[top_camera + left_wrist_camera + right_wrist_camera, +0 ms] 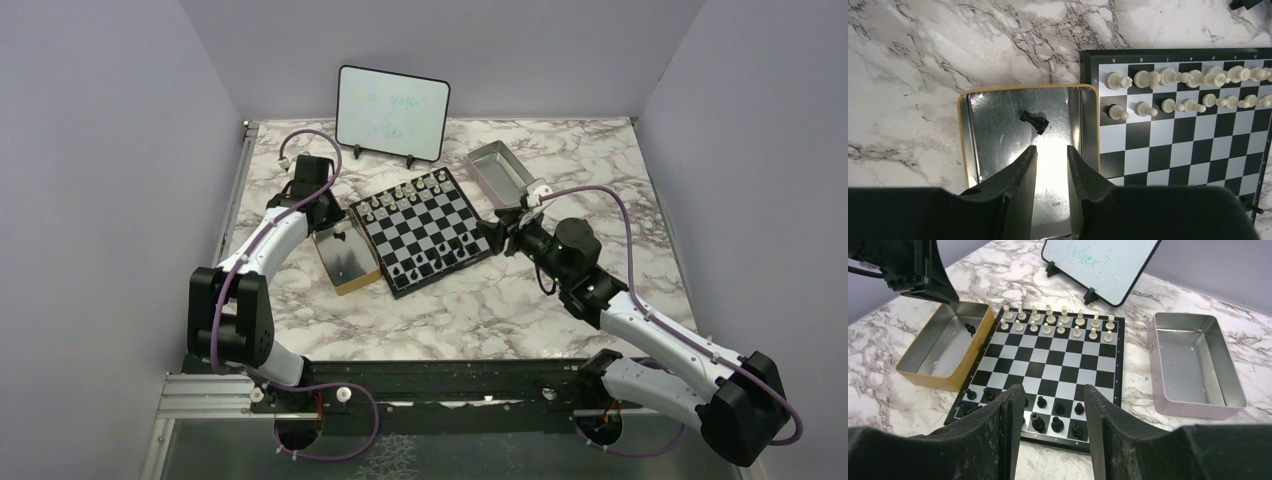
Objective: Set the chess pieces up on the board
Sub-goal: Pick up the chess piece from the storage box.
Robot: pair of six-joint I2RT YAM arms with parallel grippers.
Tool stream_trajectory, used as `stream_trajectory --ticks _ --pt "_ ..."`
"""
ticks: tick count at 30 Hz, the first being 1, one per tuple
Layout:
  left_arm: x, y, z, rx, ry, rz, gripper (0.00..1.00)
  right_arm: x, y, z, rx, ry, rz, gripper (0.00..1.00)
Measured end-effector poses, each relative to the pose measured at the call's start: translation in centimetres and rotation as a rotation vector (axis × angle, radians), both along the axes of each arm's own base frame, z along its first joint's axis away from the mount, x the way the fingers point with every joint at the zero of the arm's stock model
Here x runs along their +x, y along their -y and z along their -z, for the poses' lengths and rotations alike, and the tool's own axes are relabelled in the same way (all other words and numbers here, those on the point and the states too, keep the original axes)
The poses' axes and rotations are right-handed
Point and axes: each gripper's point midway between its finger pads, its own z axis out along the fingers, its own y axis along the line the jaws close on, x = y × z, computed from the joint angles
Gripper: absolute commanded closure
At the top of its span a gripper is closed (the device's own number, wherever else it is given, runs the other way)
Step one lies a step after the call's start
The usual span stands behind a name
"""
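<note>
**One black piece in the box, both tools open**

I see the small square chessboard with black and white checks and a black rim [425, 228] lying at an angle on the white marble worktop [500, 310]. The tiny black chess pieces [1057, 425] stand on the two board rows nearest my right arm. That arm's own fingers hide part of those rows, so I cannot count them. The pale silvery-white chess figures [1058, 322] stand in two rows along the opposite edge of the board.

A lone black figure [1034, 121] lies tipped on its side on the shiny floor of the tan rectangular box with a metal lining [964, 145]. This box sits tight against the board's edge on my left arm's side.

My left tool [1052, 148] hovers over the box. Its fingers are parted by a narrow gap with nothing between them, and the lone black figure lies just past the fingertips, not touched.

My right tool [1054, 387] hangs just outside the board's edge by the black rows, jaws apart and holding nothing.

A grey metal tray [1193, 407] sits near the board on the side away from the box. A small whiteboard on black feet [392, 112] stands beyond the board's white-figure edge.
</note>
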Motion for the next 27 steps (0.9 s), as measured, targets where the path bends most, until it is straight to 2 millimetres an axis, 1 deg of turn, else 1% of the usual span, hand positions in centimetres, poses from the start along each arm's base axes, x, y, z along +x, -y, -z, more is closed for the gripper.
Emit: stream_trajectory --ticks 3,5,13,22,27 --pt "0.4 0.2 0.1 -0.035 0.020 -0.040 0.72 -0.1 0.1 -0.1 0.003 -0.001 0.000 0.48" --pt "0.4 0.3 0.4 -0.058 0.023 -0.067 0.72 -0.2 0.1 -0.1 0.001 -0.005 0.000 0.48" --pt "-0.4 0.6 2.7 -0.132 0.010 -0.164 0.72 -0.4 0.2 0.2 0.000 -0.019 0.001 0.48" --pt "-0.4 0.3 3.6 -0.159 0.026 -0.235 0.72 -0.4 0.3 0.2 -0.002 -0.021 0.002 0.48" --pt "0.1 0.3 4.0 -0.173 0.031 -0.258 0.72 -0.5 0.3 0.2 0.002 -0.024 0.003 0.48"
